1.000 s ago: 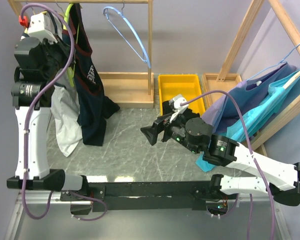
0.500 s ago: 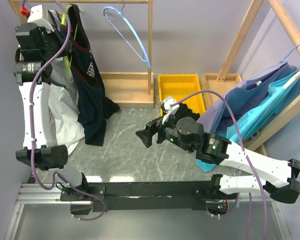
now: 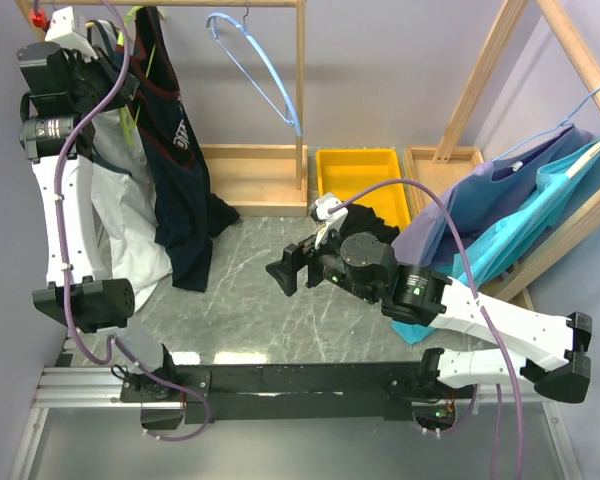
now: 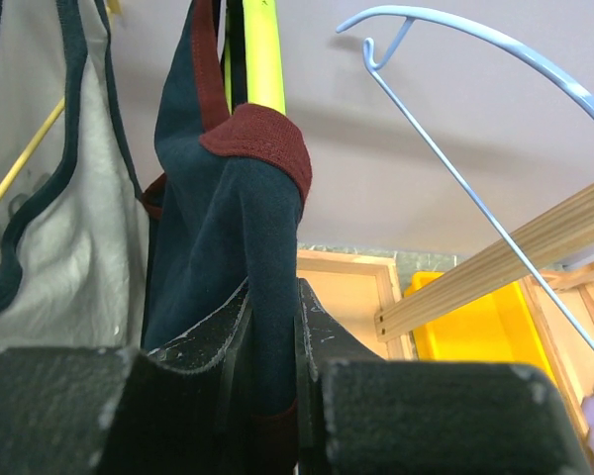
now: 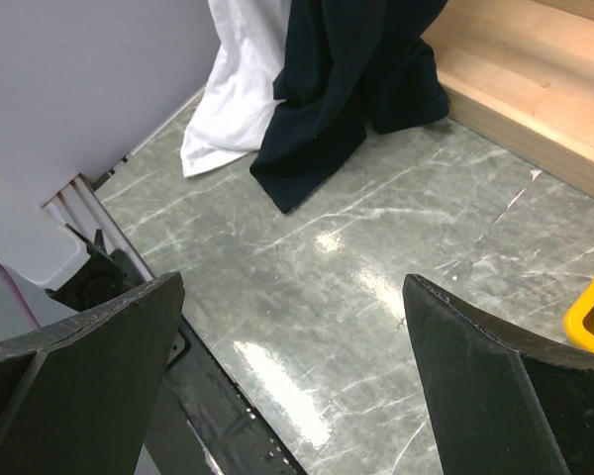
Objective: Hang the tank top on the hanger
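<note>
The tank top (image 4: 243, 228) hangs up high at the back left, and its bottom end lies on the bench (image 5: 376, 247). The left jaws are closed tight on its dark blue cloth, just under a strap with a red edge. The green hanger (image 4: 261, 54) has one end tucked under that strap. The right jaws are wide apart with nothing in them, over the bench.

The hanger (image 4: 262, 54) is cut off at the upper edge. The tank top (image 4: 243, 228) is partly hidden by the jaws of the left gripper (image 4: 273, 302).
</note>
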